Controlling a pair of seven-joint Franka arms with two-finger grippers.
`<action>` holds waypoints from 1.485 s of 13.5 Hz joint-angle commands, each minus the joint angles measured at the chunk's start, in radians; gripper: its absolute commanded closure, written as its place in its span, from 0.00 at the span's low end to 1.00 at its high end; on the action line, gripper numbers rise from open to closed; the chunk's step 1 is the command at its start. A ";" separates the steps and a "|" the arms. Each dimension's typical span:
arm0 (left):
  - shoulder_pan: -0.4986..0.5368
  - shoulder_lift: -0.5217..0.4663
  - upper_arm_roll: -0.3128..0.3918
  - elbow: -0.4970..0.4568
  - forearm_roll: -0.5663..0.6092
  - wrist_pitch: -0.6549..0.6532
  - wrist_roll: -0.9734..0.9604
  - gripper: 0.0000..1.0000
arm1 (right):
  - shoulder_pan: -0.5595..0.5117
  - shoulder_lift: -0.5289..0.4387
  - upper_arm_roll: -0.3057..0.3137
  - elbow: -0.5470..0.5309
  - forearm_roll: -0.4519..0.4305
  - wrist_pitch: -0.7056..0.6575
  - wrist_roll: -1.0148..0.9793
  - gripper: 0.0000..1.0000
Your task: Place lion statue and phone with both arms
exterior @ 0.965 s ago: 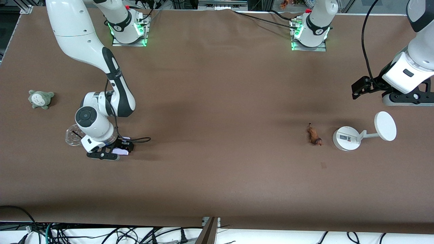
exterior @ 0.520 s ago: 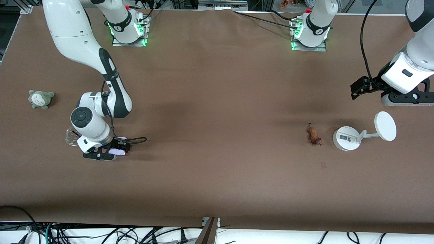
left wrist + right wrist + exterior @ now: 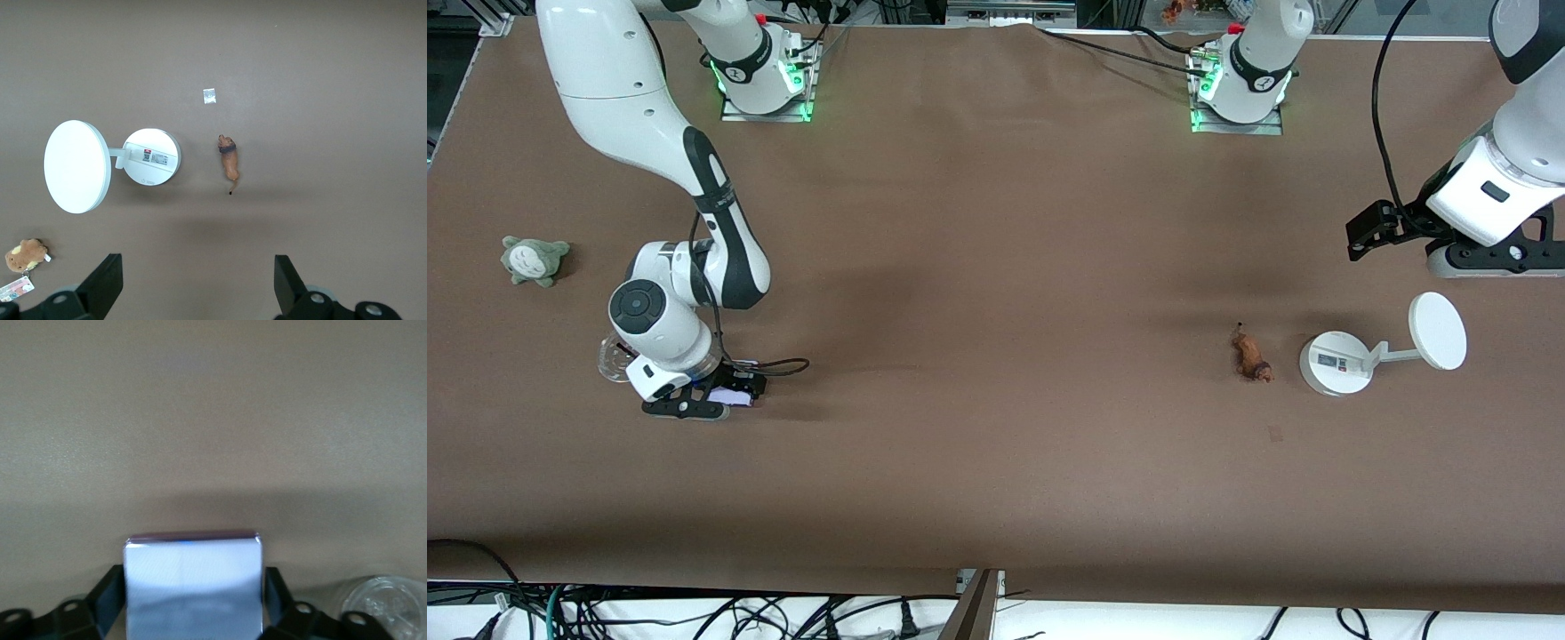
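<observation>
The brown worktop (image 3: pixel 996 293) lies broadly bare mid-span. The right gripper (image 3: pixel 713 395) sits low by a clear plastic cup (image 3: pixel 383 603); only its wrist view shows the pale lavender phone (image 3: pixel 193 587) between widely parted jaws. The left gripper (image 3: pixel 193 283), jaws wide and empty, hangs over the white round-based stand (image 3: pixel 152 157), beside the orange-brown lion statue (image 3: pixel 1251 354).

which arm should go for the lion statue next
Left. The left gripper is open and hangs over the table with the lion statue in its wrist view, at its end of the table. The right gripper is down at the phone, toward the right arm's end.
</observation>
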 commanded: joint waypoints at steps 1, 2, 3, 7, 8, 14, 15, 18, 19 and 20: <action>-0.001 -0.001 0.001 0.009 -0.008 -0.006 -0.008 0.00 | -0.006 -0.030 0.010 -0.021 0.024 0.007 -0.034 0.01; -0.001 -0.001 0.001 0.009 -0.008 -0.006 -0.007 0.00 | -0.006 -0.045 0.010 -0.021 0.024 -0.004 -0.034 0.01; -0.001 -0.002 0.001 0.009 -0.008 -0.006 -0.007 0.00 | -0.004 -0.071 0.010 -0.017 0.024 -0.051 -0.034 0.01; -0.001 -0.002 0.001 0.009 -0.008 -0.006 -0.007 0.00 | -0.003 -0.238 0.010 0.003 0.022 -0.326 -0.024 0.01; -0.001 -0.002 0.001 0.009 -0.008 -0.006 -0.008 0.00 | -0.003 -0.289 0.010 0.008 0.022 -0.404 -0.021 0.01; 0.001 -0.002 0.001 0.009 -0.008 -0.006 -0.008 0.00 | -0.004 -0.375 -0.001 0.374 0.010 -1.037 0.023 0.01; 0.001 -0.002 0.001 0.009 -0.008 -0.006 -0.008 0.00 | -0.004 -0.375 -0.016 0.428 0.008 -1.126 0.023 0.01; 0.001 -0.002 0.002 0.009 -0.008 -0.006 -0.008 0.00 | -0.004 -0.377 -0.068 0.566 0.011 -1.349 0.017 0.01; 0.001 -0.002 0.002 0.009 -0.008 -0.006 -0.008 0.00 | -0.004 -0.377 -0.070 0.603 0.013 -1.383 0.020 0.01; 0.001 -0.002 0.002 0.009 -0.008 -0.006 -0.008 0.00 | -0.003 -0.377 -0.067 0.614 0.008 -1.391 0.022 0.01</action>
